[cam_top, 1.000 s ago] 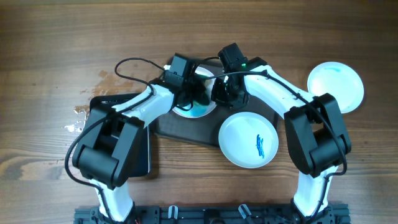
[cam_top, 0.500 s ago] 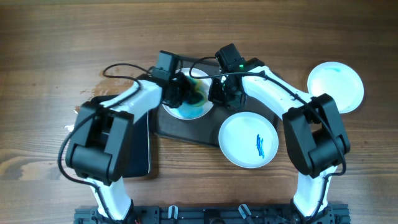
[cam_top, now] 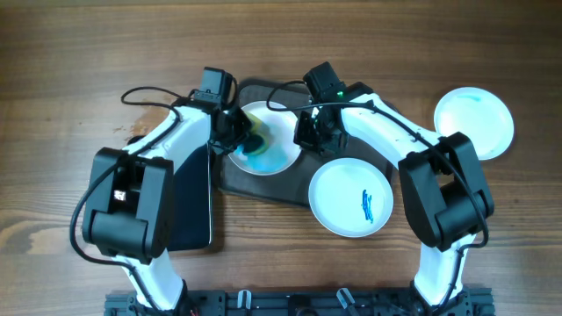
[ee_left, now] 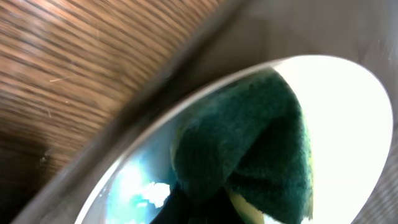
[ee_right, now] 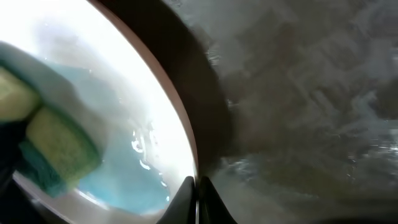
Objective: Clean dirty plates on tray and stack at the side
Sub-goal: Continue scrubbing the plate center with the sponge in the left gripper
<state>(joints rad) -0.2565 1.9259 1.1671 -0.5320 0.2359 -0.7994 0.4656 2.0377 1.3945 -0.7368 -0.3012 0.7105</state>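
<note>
A white plate [cam_top: 274, 149] smeared with wet blue ink lies on the dark tray [cam_top: 255, 183]. My left gripper [cam_top: 234, 133] is shut on a green sponge [cam_top: 252, 140] pressed on the plate's left part; the sponge [ee_left: 249, 143] fills the left wrist view over the plate [ee_left: 354, 118]. My right gripper [cam_top: 303, 136] is shut on the plate's right rim, with fingertips [ee_right: 198, 199] pinching the edge of the plate [ee_right: 124, 81]. A second plate [cam_top: 351, 196] with a blue scribble lies at the tray's front right. A third plate [cam_top: 474, 121] lies on the table, far right.
A smaller glossy black tray [cam_top: 189, 206] lies left of the dark tray, under my left arm. The wooden table [cam_top: 70, 61] surrounds everything. The dark tray's textured floor [ee_right: 311, 93] shows right of the held plate.
My left gripper has moved left with the sponge across the plate, uncovering more of it and spreading a blue wet smear. The right gripper stays on the rim.
</note>
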